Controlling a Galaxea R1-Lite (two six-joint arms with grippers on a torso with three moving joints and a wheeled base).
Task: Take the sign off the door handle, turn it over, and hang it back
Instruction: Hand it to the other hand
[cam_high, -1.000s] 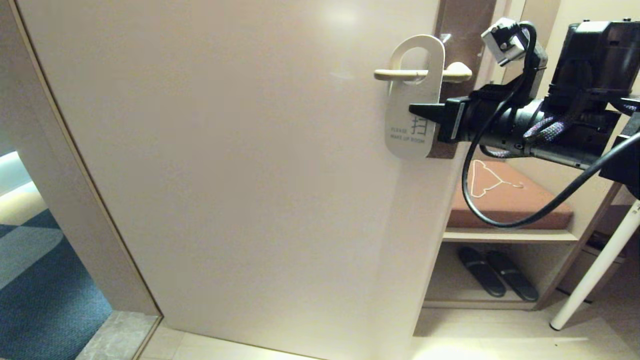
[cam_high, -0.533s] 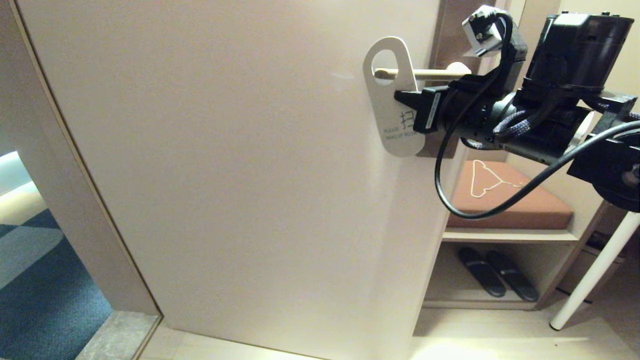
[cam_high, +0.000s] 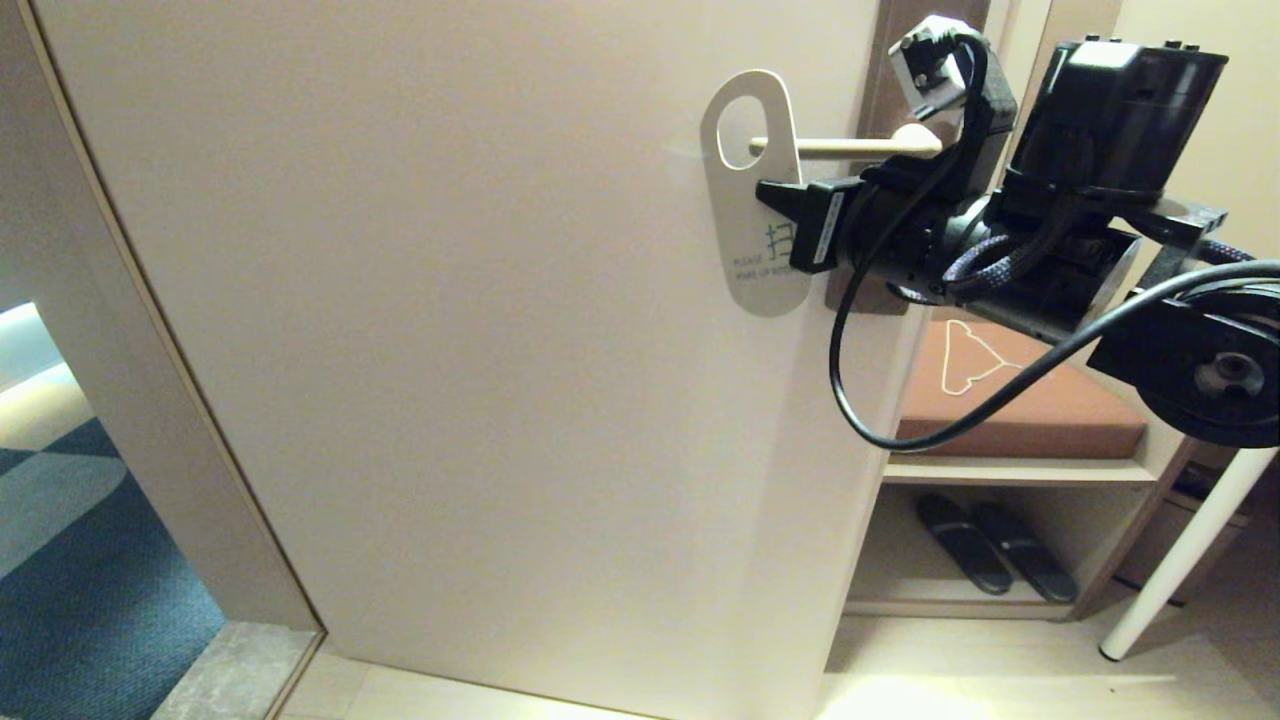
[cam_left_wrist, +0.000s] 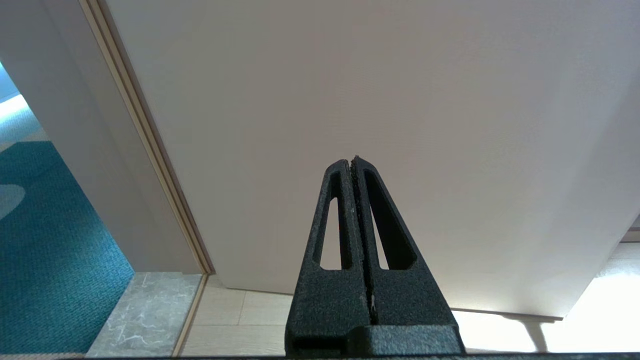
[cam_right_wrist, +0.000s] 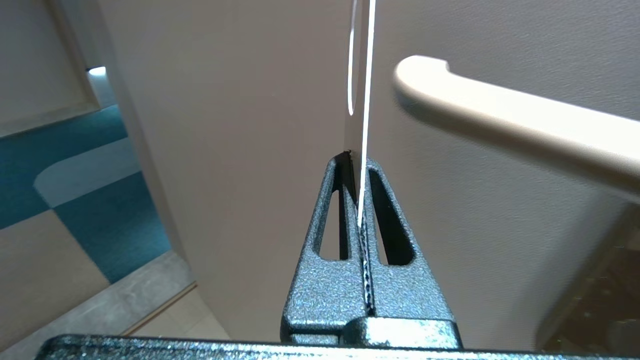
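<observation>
The sign is upright with its white face, reading MAKE UP ROOM, toward me. My right gripper is shut on the sign's right edge, below the oval hole. The door handle is a pale horizontal lever, and its free end shows through the hole. In the right wrist view the sign is a thin edge-on line rising from my right gripper, and the door handle ends a little to one side of it, apart from the card. My left gripper is shut and empty, low before the door.
The beige door fills the middle. To its right are a bench with a brown cushion, a white wire hanger on it, and dark slippers beneath. A white leg slants at the far right. Blue carpet lies beyond the door frame.
My right gripper has moved left with the sign, sliding it along the door handle from the middle to the free end. The left gripper has not moved.
</observation>
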